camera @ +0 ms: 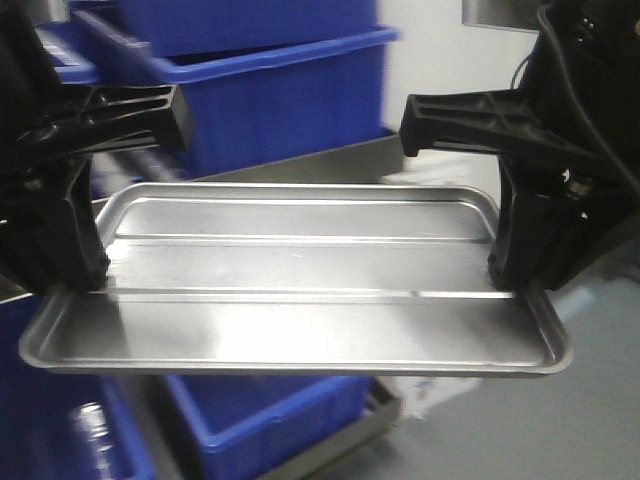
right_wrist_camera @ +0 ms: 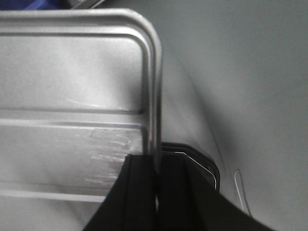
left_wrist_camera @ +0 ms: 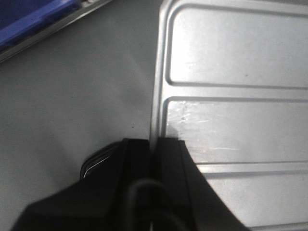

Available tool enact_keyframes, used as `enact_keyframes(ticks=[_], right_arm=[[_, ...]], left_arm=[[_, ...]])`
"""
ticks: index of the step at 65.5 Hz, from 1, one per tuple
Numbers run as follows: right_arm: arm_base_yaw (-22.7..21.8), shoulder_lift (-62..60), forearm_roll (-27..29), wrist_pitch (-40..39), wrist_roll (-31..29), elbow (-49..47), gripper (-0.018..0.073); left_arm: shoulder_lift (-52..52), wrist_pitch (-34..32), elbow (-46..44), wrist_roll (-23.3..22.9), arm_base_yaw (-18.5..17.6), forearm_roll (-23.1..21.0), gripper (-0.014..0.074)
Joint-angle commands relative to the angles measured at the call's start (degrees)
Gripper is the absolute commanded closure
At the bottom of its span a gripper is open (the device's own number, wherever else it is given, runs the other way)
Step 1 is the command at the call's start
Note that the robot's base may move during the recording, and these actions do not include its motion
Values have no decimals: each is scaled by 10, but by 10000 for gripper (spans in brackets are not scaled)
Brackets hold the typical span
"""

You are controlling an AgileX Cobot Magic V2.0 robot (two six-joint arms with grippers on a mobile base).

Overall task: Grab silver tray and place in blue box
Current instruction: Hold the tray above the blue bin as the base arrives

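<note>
The silver tray hangs level in the air between my two grippers, its two long ridges running left to right. My left gripper is shut on the tray's left rim; the left wrist view shows its black jaws pinching the rim of the tray. My right gripper is shut on the right rim; the right wrist view shows its jaws clamped on the rim of the tray. Blue boxes stand behind and below the tray; which is the task's box I cannot tell.
A metal shelf edge runs under the upper blue crate, and a lower shelf frame holds the lower one. Another blue crate sits at lower left. Grey floor lies beside and under the tray in both wrist views.
</note>
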Motion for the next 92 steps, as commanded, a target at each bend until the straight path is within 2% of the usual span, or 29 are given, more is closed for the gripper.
enact_keyframes(ticks=[1,92], right_arm=[[-3,-20,-20,-2,-3,-14,511],[-3,-20,-20,-2,-3,-14,511]], left_arm=[[-19,3,-14,-4,-3,19,700],[-19,3,-14,-4,-3,19,700]])
